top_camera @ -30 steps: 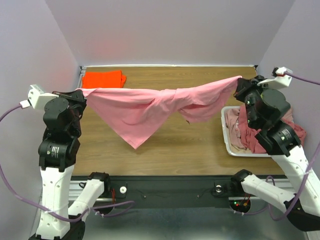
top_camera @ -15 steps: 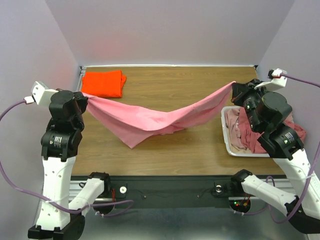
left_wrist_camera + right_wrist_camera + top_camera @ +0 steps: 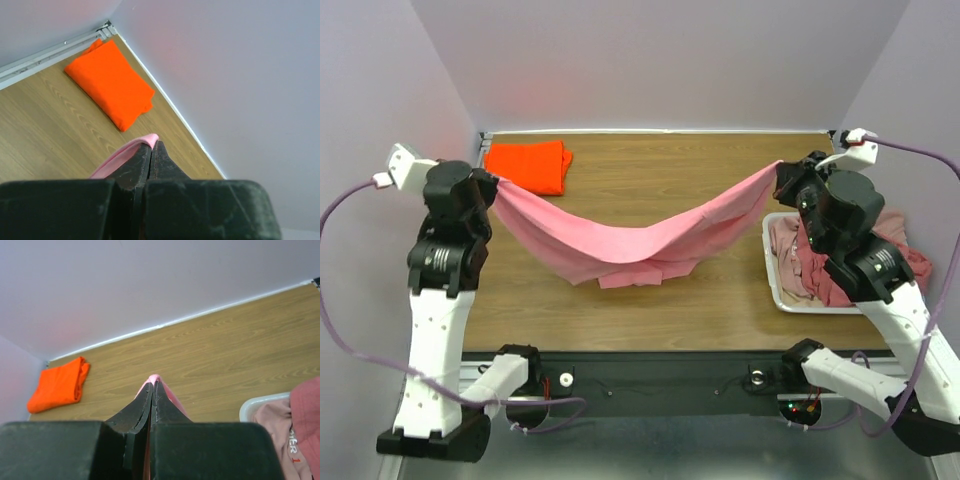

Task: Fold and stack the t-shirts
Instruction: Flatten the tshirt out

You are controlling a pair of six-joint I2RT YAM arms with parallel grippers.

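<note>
A light pink t-shirt (image 3: 630, 235) hangs stretched between my two grippers, its middle sagging over the wooden table (image 3: 650, 160). My left gripper (image 3: 498, 187) is shut on its left end; pink cloth shows at the fingertips in the left wrist view (image 3: 145, 142). My right gripper (image 3: 782, 172) is shut on its right end, with pink cloth at the tips in the right wrist view (image 3: 154, 379). A folded bright orange t-shirt (image 3: 527, 165) lies at the table's back left, also seen in the left wrist view (image 3: 110, 82) and the right wrist view (image 3: 57, 385).
A white plastic tray (image 3: 772, 268) at the right holds crumpled dusty rose and pale pink shirts (image 3: 810, 262); its corner shows in the right wrist view (image 3: 260, 404). Walls close in the table at the back and both sides.
Both grippers have moved slightly closer together with the pink shirt. The shirt has sagged from a taut spread to a deep curve.
</note>
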